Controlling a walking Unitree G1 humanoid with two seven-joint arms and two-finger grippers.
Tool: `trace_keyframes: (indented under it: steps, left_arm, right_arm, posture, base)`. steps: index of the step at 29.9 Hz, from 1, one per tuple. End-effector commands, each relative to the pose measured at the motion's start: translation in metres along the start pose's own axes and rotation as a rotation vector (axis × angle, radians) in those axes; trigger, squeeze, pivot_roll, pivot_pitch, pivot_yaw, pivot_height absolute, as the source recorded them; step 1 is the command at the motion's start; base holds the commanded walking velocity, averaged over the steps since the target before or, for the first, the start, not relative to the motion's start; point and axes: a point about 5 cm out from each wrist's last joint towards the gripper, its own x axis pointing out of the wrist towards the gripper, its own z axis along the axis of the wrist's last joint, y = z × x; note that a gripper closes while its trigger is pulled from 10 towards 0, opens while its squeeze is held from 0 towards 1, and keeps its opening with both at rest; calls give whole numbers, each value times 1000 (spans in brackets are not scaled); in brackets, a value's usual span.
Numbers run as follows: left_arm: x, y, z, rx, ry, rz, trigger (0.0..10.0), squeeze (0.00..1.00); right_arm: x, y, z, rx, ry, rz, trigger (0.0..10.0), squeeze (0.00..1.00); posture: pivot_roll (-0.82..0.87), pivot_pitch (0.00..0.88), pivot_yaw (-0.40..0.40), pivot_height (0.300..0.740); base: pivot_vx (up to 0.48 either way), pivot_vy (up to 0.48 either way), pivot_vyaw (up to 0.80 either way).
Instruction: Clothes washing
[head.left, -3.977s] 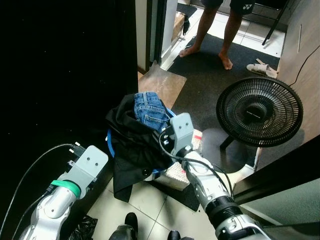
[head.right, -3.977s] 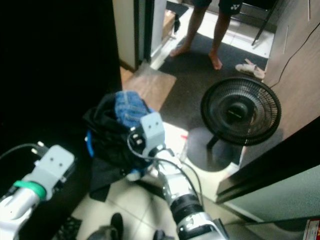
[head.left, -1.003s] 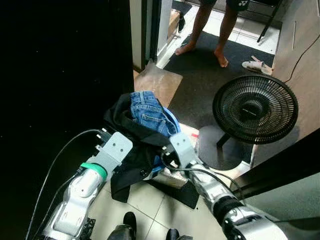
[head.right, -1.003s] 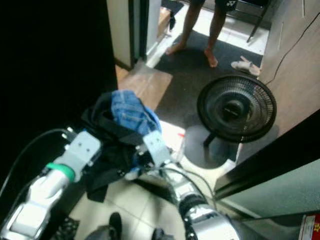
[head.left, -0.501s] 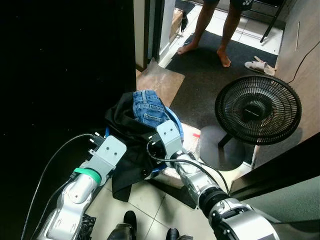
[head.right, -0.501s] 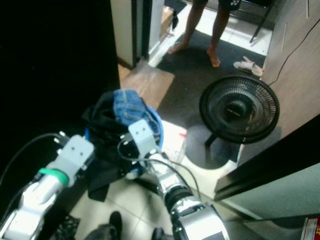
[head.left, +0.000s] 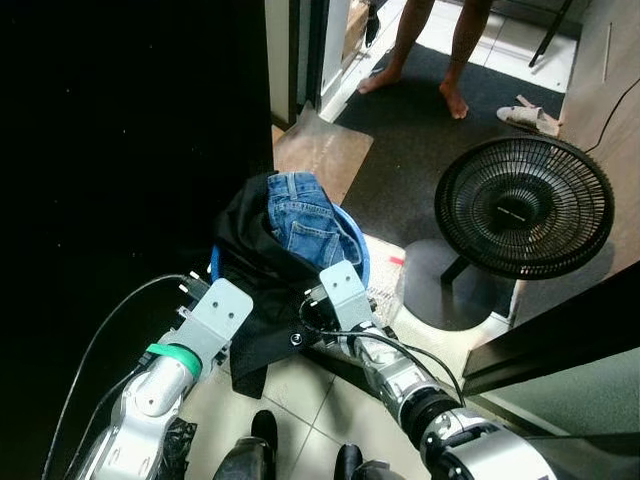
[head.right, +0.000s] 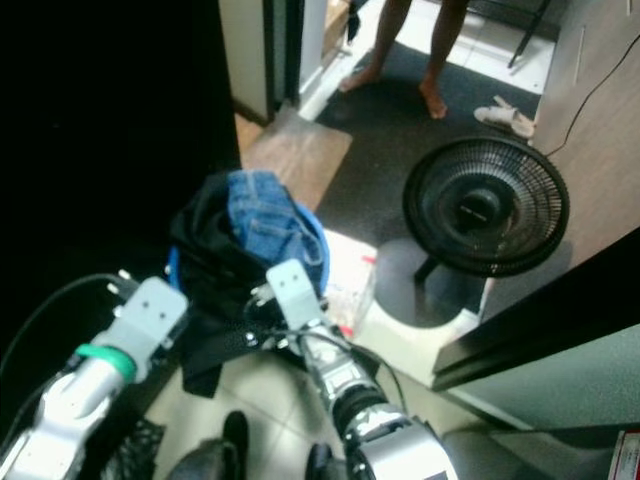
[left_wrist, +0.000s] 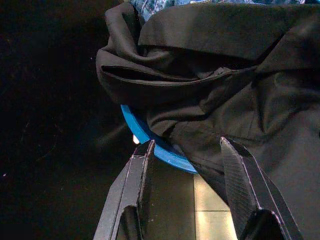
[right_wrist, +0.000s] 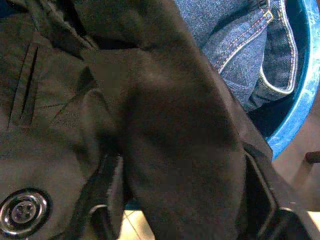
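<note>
Right wrist view: the right claw (right_wrist: 182, 210) has pushed in, fingers apart around a fold of the black coat (head.left: 262, 300). Left claw (left_wrist: 192, 185) now hangs open beside the blue basket (left_wrist: 150, 145), so the lift looks close.

Both silver arms are stretched forward and down from the bottom of the head views. The left gripper (left_wrist: 190, 165) is held with its two black fingers (left_wrist: 240, 185) spread apart, nothing between them. The right gripper (right_wrist: 185, 200) is pushed in further, its fingers (right_wrist: 107, 200) set wide, a fold of dark cloth between them.
</note>
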Motion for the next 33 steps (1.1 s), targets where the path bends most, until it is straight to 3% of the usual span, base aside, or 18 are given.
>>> trace_keyframes:
  steps: [1, 23, 25, 26, 27, 29, 31, 33]
  left_arm:
    - [-5, -5, -7, 9, 34, -23, 10000, 0]
    - [-8, -6, -9, 7, 45, -13, 10000, 0]
    - [-10, -1, -10, 9, 47, -3, 10000, 0]
    - [-10, -1, -10, 9, 47, -3, 10000, 0]
    - [-11, 4, -10, 11, 47, 14, 10000, 0]
    - [-11, 4, -10, 11, 47, 14, 10000, 0]
    - [-12, 12, -9, 13, 44, 41, 10000, 0]
    - [-12, 14, -9, 12, 43, 49, 10000, 0]
  right_arm:
    - [-3, 2, -15, 2, 68, -1, 0, 0]
    - [-5, -5, -18, 65, 56, -34, 0, 0]
    - [-3, -13, -2, 135, -48, -38, 0, 0]
    - [-3, -13, -2, 135, -48, -38, 0, 0]
    - [-2, -23, 19, 184, -166, -47, 0, 0]
    - [-2, -23, 19, 184, -166, -47, 0, 0]
    - [-4, -38, 51, 228, -347, -69, 0, 0]
    - [-6, -43, 61, 233, -404, -78, 0, 0]
  posture:
    - [192, 422, 28, 740]
    - [185, 401, 23, 740]
    - [193, 359, 22, 740]
    - [193, 359, 22, 740]
    - [194, 349, 22, 740]
    - [194, 349, 22, 740]
    - [193, 317, 19, 740]
    - [193, 317, 19, 740]
  base:
    - [0, 0, 0]
    - [0, 0, 0]
    - [0, 0, 0]
    - [0, 0, 0]
    - [0, 0, 0]
    - [0, 0, 0]
    - [0, 0, 0]
    - [0, 0, 0]
